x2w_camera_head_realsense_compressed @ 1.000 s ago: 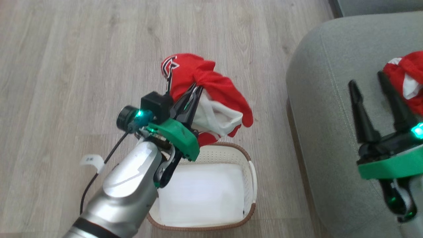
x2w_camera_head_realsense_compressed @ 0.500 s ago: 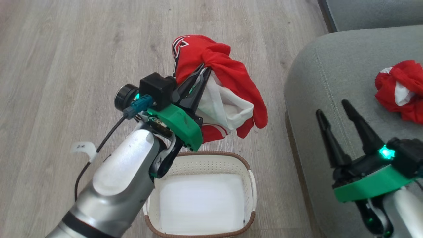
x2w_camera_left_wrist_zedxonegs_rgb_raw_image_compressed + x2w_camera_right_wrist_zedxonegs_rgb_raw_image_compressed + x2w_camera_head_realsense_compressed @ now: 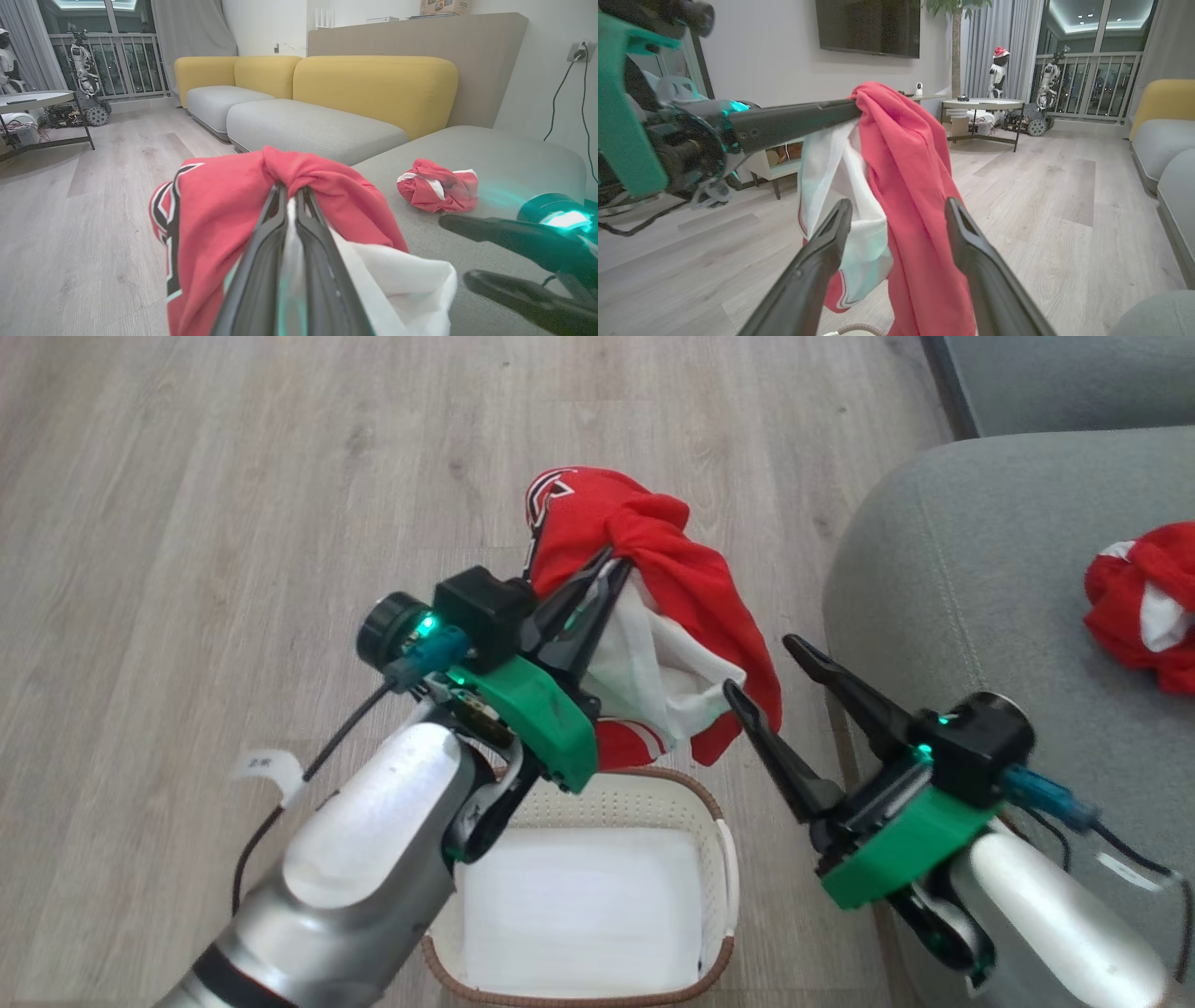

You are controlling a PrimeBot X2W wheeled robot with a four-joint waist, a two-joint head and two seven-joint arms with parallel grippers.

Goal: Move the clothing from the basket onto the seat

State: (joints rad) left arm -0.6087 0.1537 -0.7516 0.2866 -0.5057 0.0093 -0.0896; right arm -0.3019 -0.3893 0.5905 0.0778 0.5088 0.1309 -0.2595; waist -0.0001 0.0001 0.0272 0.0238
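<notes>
Floor (image 3: 233,476): pale grey wood-look planks, spread beneath and beyond both grippers.

Seat (image 3: 980,569): grey-green upholstered cushion with a rounded corner and a stitched seam, placed to the right of the right gripper (image 3: 758,663).

Sofa (image 3: 373,84): yellow backs and grey cushions, seen past the tips of the left gripper (image 3: 617,563) in its wrist view.

Television (image 3: 868,25) and round table (image 3: 980,103): seen beyond the right gripper in its wrist view, one wall-mounted, the other set on the planks.

Basket (image 3: 719,859): cream perforated plastic with a brown rim, set on the floor below the left gripper; its white bottom is exposed.

Held garment (image 3: 672,569): red, with white lining and black-and-white lettering. It is pinched at a gathered fold by the left gripper's closed fingers and hung in the air above the basket's far rim, just ahead of the right gripper; contact there cannot be told.

Second garment (image 3: 1139,607): red and white, crumpled on the seat, well to the right of the right gripper.

Right gripper: fingers spread wide, nothing gripped.
</notes>
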